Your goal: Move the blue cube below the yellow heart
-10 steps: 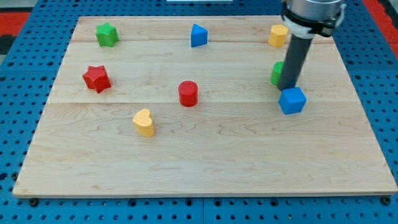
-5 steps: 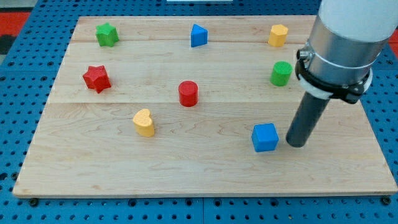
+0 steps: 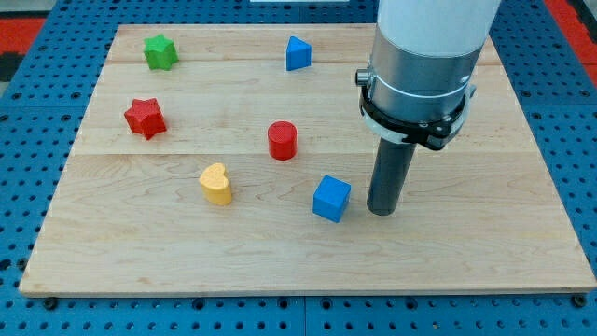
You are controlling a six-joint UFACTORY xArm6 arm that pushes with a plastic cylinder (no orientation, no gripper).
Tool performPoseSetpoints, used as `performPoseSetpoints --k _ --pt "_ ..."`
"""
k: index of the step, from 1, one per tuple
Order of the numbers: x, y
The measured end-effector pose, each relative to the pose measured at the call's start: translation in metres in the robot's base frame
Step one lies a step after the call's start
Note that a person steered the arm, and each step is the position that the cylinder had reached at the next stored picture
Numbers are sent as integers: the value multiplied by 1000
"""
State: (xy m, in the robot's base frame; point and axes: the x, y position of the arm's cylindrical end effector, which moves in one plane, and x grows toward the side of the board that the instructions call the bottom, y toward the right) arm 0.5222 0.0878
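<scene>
The blue cube (image 3: pixel 331 198) lies on the wooden board (image 3: pixel 187 252), right of centre and toward the view's bottom. The yellow heart (image 3: pixel 215 183) lies to its left, at about the same height in the view. My tip (image 3: pixel 382 211) rests on the board just right of the blue cube, a small gap between them. The arm's grey body rises above it and hides the board's upper right part.
A red cylinder (image 3: pixel 282 140) stands above and between the heart and the cube. A red star (image 3: pixel 145 117) is at the left, a green star (image 3: pixel 160 50) at the top left, a blue triangular block (image 3: pixel 298 53) at the top centre.
My tip has swept from the upper right down and then left, pushing the blue cube down and leftward toward the heart. The arm now hides the green and yellow blocks at the upper right.
</scene>
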Motion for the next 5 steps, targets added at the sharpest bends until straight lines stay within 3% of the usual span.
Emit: performPoseSetpoints --k 1,3,4,5 --pt "0 -38" --pt "-26 -32" --pt "-27 -62" --pt "19 -130"
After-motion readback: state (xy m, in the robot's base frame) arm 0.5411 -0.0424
